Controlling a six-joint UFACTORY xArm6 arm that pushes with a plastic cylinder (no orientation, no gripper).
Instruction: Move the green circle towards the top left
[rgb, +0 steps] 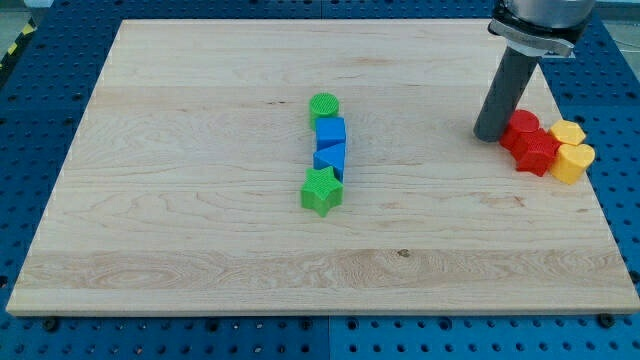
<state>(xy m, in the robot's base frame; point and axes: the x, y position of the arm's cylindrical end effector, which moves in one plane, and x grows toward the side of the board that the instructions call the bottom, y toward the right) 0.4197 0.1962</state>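
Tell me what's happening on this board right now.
A single arm with a dark rod is meant to push the green circle toward the view's top left. My tip sits far off at the view's right, just left of the red blocks, which have yellow blocks beside them. The green circle heads a tight column in the middle: below it a blue cube, another blue block, then a green star. My tip isn't touching the circle yet.

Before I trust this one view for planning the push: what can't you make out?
- My tip: whether it touches the red blocks; too close to tell.
- Red blocks and yellow blocks: shapes, bunched and small.
- Arm above the rod: cut off by the view's top.
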